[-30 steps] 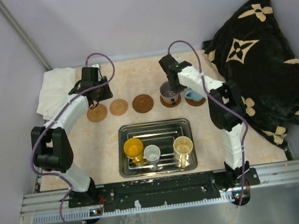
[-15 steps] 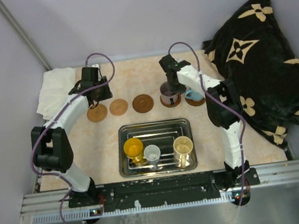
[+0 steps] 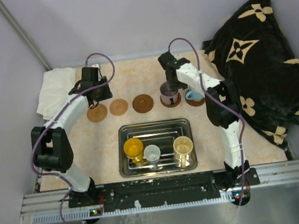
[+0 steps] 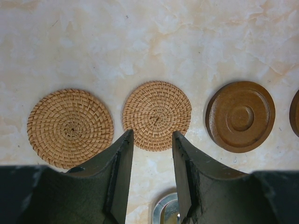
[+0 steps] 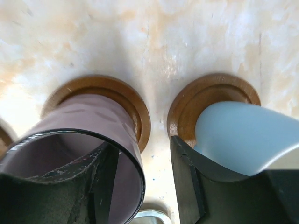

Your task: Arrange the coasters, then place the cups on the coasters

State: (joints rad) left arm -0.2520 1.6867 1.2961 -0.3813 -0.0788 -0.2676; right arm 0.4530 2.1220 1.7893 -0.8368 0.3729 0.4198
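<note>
The right claw (image 5: pixel 142 148) has let go. A second ago its jaws were pinched on the rim of the purplish-grey cup (image 5: pixel 88 121). Now they stand spread, one finger inside the cup and the other outside it, on the side toward the light blue cup (image 5: pixel 238 135), with the cup wall loose between them. From above, the wrist has also drawn slightly toward the far side, while the cup stays upright on its coaster. I take this placement as finished.

From the left, a white cloth (image 3: pixel 54 91) lies at the far corner of the tabletop (image 3: pixel 134 75). The left claw (image 4: pixel 152 135) hovers over the row with its jaws parted and nothing between them. Below it lie two woven coasters (image 4: pixel 70 127), side by side but not touching. Next comes a wooden coaster (image 4: pixel 240 116). All three are bare.

Further right, the fourth coaster (image 5: pixel 105 84) carries the purplish-grey cup and the fifth coaster (image 5: pixel 205 91) the light blue cup. The two stand close together but apart.

Nearer the arms, the steel tray (image 3: pixel 154 124) still holds the yellow cup (image 3: pixel 134 148), the grey-white cup (image 3: pixel 152 154) and the cream cup (image 3: pixel 183 148). A black blanket (image 3: pixel 258 60) is heaped at the right.

So the coasters are arranged in a row, two cups are seated and three remain. The likely next move is for the right claw to lift straight clear of the rim without tipping the cup, then go to the tray.
</note>
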